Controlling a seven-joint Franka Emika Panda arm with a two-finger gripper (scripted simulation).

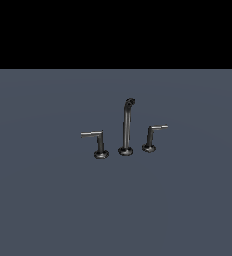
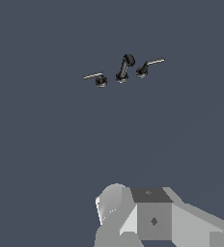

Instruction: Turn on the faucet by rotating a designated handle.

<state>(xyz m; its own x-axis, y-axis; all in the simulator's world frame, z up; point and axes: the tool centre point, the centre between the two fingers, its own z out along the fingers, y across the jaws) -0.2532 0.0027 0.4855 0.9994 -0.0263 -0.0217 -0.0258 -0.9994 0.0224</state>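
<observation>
In the exterior view, you see the faucet [image 1: 126,131] standing alone on a flat grey floor [image 1: 43,210]. It has three parts in a row. The tall spout [image 1: 126,125] is in the middle, with a hook at the top. On the exterior view's left of it is the bigger handle [image 1: 100,145], and its thick lever points away from the spout. On the exterior view's right is the handle [image 1: 151,137] you want, the small one. Its thin lever has a pale tip and also points away from the spout. Your arm does not show in this view at all.

In the wrist view, the faucet [image 2: 123,70] looks small and far off. The small handle [image 2: 147,67] sits just beside the spout [image 2: 124,68], and the big handle [image 2: 97,78] is on the spout's other side. Only a grey blocky piece of your gripper [image 2: 150,219] shows at the edge. The fingers are hidden, so you cannot tell if they are spread or pressed together.

I think you are at the very first step, and nothing is touching the faucet. Next, you need to move the gripper to the small handle. Aim for the thin lever near its pale tip, and keep away from the spout. Then push the lever sideways so it swings around its post.
</observation>
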